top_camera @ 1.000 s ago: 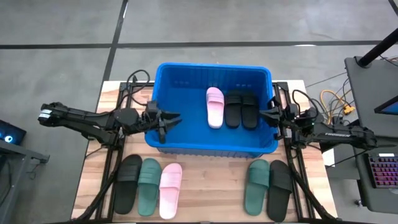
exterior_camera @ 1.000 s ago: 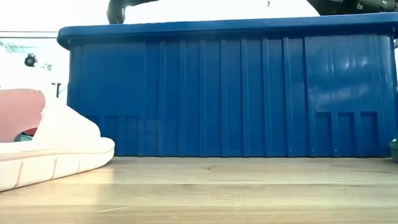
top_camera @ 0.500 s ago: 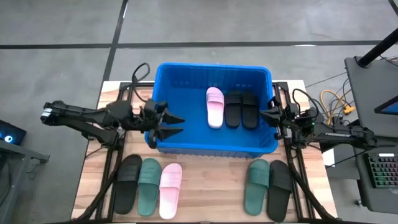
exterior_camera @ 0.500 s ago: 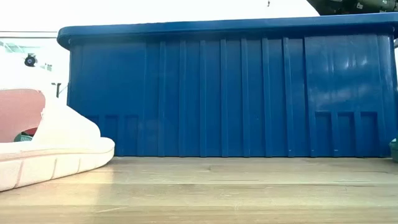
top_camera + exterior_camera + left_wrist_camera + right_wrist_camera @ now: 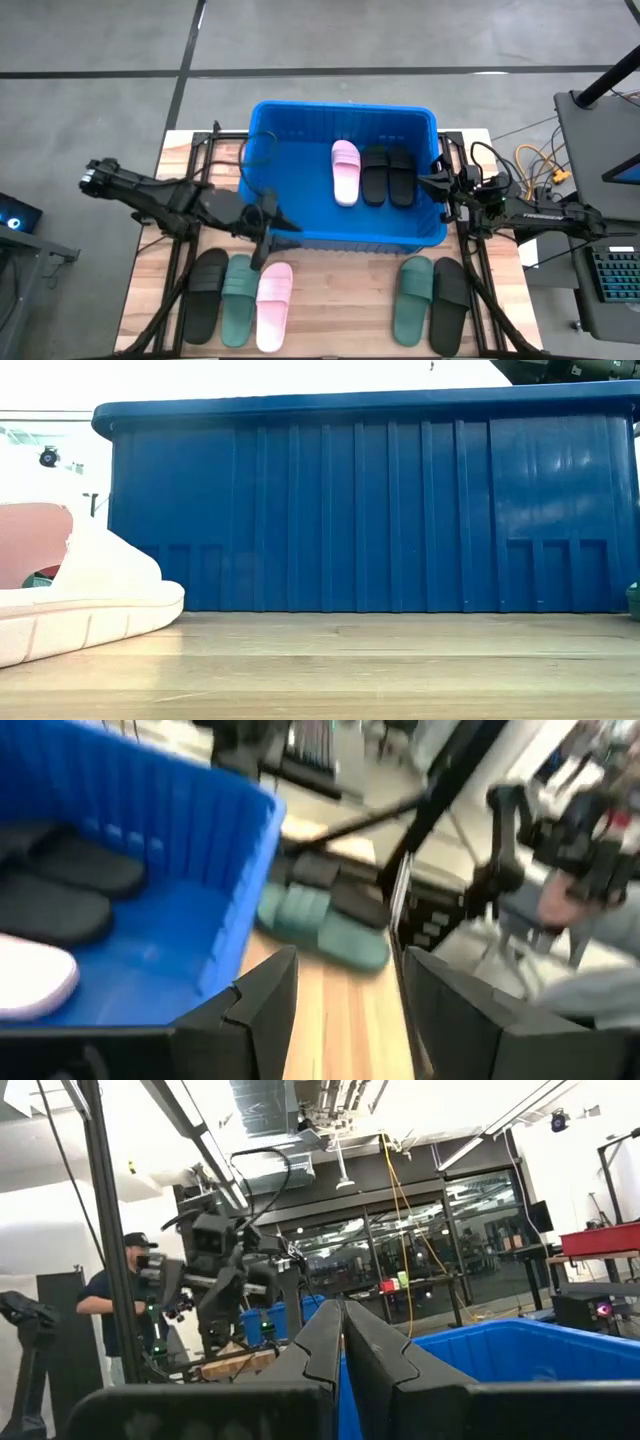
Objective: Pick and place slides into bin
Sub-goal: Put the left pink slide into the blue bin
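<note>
The blue bin [image 5: 300, 215] stands mid-table and holds one pink slide [image 5: 345, 172] and two black slides [image 5: 387, 175] lying flat on its floor. On the table near the front edge lie a black [image 5: 207, 295], a green [image 5: 239, 298] and a pink slide [image 5: 273, 305] at the left, and a green [image 5: 412, 297] and a black slide [image 5: 450, 303] at the right. My left gripper [image 5: 282, 240] is open and empty over the left part of the bin's near wall; its fingers also show in the left wrist view [image 5: 345, 1000]. My right gripper [image 5: 425, 185] is shut and empty at the bin's right rim.
The bin's ribbed near wall [image 5: 360, 510] fills the low view, with the near pink slide [image 5: 80, 600] at its left. Bare wood lies between the two groups of slides at the front. A person [image 5: 125, 1300] stands beyond the table. A side desk [image 5: 600, 150] is at the right.
My left gripper has swung from above the left part of the bin's inside toward the table's near edge and now stands over the bin's near wall, still open. The right arm and the slides have kept still.
</note>
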Robot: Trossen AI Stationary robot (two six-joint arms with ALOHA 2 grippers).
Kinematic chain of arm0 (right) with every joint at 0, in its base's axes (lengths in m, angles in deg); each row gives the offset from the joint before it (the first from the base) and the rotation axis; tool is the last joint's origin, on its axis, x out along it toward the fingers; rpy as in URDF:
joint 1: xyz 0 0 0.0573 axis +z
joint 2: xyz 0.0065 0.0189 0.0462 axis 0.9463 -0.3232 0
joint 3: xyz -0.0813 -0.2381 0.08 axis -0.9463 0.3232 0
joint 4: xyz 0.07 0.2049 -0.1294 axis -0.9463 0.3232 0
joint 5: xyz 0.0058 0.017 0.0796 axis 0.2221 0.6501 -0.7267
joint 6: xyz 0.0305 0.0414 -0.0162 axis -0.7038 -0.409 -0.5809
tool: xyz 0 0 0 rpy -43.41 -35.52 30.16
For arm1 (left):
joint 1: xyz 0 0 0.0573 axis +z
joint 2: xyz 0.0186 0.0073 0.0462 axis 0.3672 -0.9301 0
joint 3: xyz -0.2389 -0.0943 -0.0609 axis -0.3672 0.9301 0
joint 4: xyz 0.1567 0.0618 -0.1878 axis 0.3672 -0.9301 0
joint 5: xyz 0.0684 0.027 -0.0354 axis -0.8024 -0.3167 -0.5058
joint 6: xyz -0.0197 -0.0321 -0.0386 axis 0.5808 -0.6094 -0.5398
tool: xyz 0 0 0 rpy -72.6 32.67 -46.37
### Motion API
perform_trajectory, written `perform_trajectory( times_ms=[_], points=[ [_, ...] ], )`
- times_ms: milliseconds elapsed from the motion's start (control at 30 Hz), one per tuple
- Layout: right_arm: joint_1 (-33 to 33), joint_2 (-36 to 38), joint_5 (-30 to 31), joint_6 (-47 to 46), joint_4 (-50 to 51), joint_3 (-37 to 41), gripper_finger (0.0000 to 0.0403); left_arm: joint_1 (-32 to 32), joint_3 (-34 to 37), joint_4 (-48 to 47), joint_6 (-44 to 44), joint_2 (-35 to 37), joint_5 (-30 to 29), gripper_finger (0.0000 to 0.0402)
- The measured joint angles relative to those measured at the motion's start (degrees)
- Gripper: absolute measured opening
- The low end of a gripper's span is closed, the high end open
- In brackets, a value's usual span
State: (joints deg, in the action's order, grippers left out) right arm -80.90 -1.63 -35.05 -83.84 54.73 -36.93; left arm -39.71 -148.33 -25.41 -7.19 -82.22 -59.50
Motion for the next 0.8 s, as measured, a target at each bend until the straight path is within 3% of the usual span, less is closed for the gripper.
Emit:
perform_trajectory(
  times_ms=[167,400,567,800],
  points=[
    [0.0,0.0,0.0,0.11,0.02,0.0,0.0008,-2.14,-0.15,-5.73,-0.33,-3.28,1.62,0.0168],
    [0.0,-0.04,-0.08,0.11,0.39,0.0,0.0008,-5.44,0.41,-18.88,-10.75,-7.13,2.32,0.0168],
    [0.0,-0.04,-0.09,0.13,0.46,0.0,0.0009,-10.07,0.41,-21.49,-14.61,-9.24,2.7,0.0168],
    [0.0,-0.04,-0.09,0.13,0.48,0.0,0.0009,-15.66,0.41,-30.78,-17.41,-13.3,-1.41,0.0168]
  ],
)
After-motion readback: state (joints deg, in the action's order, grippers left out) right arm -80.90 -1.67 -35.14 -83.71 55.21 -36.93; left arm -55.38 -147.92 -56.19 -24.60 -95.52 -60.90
